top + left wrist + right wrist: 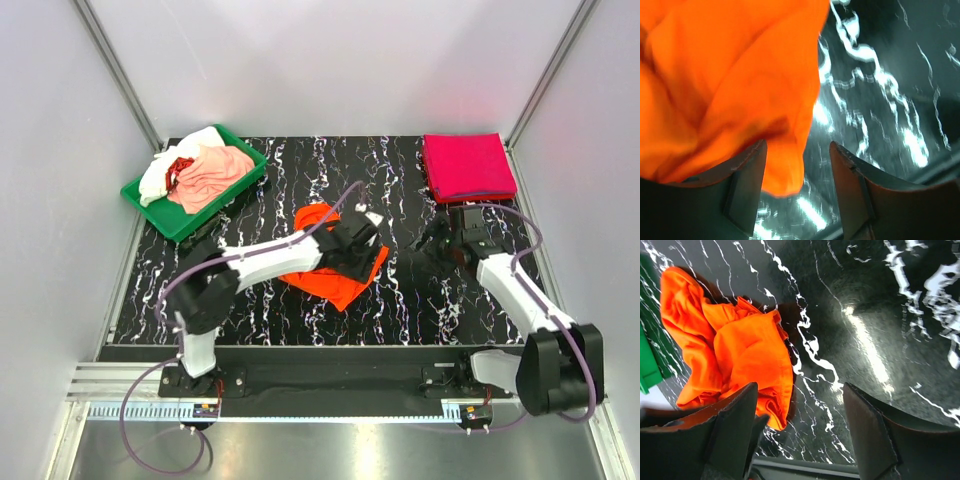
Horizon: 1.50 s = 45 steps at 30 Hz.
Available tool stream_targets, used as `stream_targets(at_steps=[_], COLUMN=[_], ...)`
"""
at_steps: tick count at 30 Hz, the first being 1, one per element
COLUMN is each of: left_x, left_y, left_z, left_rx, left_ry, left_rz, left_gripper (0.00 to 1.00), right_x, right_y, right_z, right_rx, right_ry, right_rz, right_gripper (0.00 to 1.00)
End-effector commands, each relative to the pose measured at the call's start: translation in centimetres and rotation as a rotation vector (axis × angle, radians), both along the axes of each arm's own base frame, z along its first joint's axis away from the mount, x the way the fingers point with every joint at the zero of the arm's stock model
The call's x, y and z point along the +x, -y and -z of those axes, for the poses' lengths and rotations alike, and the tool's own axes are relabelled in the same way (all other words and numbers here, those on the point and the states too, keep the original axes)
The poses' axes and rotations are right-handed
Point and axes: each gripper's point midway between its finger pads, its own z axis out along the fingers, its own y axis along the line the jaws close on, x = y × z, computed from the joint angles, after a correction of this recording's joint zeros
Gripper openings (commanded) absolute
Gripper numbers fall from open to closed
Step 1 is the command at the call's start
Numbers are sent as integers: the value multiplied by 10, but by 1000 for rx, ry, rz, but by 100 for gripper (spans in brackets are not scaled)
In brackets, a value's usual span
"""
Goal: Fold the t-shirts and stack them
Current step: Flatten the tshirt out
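Left hand stands half open, orange t-shirt loose between its fingers; right hand hangs open, empty, above the desk.

bright orange cloth t-shirt: soft, matt. black white-veined tabletop: glossy, smooth. green plastic tray: smooth. magenta-pink cloth t-shirt: matt.

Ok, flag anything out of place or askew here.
The orange t-shirt lies crumpled mid-table, unfolded, unlike the neatly folded magenta t-shirt at the far right. In the green tray, a white t-shirt spills over the rim.
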Motion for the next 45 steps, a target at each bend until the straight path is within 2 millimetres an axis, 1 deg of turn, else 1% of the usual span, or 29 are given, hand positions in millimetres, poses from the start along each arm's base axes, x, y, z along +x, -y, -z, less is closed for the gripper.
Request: stream_targets(at_steps=[1,2,3,5,6,8,9,11,15,17,18,20,21,24,26,27,28,31,32,33,34,35,36,37,38,40,42,43,45], left_x=[47,54,62,70,74,79,82,84,92,96,101,106,109,110,107,104,102,87,77,70,57,51,45,34,30,15,13,4,4], left_y=[38,43,52,58,66,70,76,81,90,92,95,90,92,87,82,80,76,60,44,36,25,10,0,-14,-31,-66,-98,-122,-157], left_z=[-42,-33,-43,-32,-37,-20,-23,-7,1,15,11,22,19,13,-15,-29,-67,-112,-141,-154,-185,-178,-183,-201,-185,-177,-172,-168,-167], left_rx=[-94,-77,-100,-88,-101,-78,-88,-67,-64,-36,-41,3,4,20,-3,-20,-76,-138,-177,-199,-261,-243,-256,-297,-265,-244,-222,-208,-183], left_ry=[126,127,148,145,155,143,150,137,141,142,155,164,174,190,204,212,246,262,276,277,289,264,256,263,232,211,215,229,261], left_rz=[-52,-67,-81,-105,-106,-103,-96,-82,-88,-84,-87,-96,-97,-100,-100,-102,-109,-93,-92,-82,-65,-72,-78,-73,-92,-133,-191,-225,-306], left_gripper=[57,57,57,57,57,57,58,58,58,58,58,55,38,9,0,0,0,0,0,0,0,0,0,0,0,0,0,0,0], right_x=[-3,-6,-9,-17,-17,-23,-23,-27,-29,-31,-31,-31,-31,-33,-33,-34,-32,-27,-26,-25,-20,-18,-14,-10,-8,1,6,8,13], right_y=[15,17,20,28,34,43,44,46,44,44,43,42,39,37,37,37,36,31,25,17,13,11,6,3,-1,-5,-9,-13,-24], right_z=[-16,-24,-26,-38,-45,-59,-68,-82,-103,-105,-106,-105,-104,-100,-98,-94,-92,-85,-79,-79,-77,-74,-75,-68,-64,-50,-39,-27,-19], right_rx=[-41,-40,-47,-67,-90,-118,-117,-113,-93,-91,-86,-82,-73,-61,-60,-60,-59,-41,-21,8,21,29,48,49,64,76,97,102,133], right_ry=[67,95,102,133,155,198,224,265,324,333,332,329,326,313,309,301,301,294,274,272,273,265,273,252,243,197,158,115,93], right_rz=[80,95,109,136,159,182,187,194,187,186,183,174,162,156,157,159,158,144,118,88,76,66,47,32,19,26,35,34,20], right_gripper=[76,75,75,76,76,76,76,76,77,77,77,77,77,77,78,77,78,80,81,81,81,81,81,81,81,79,75,74,72])
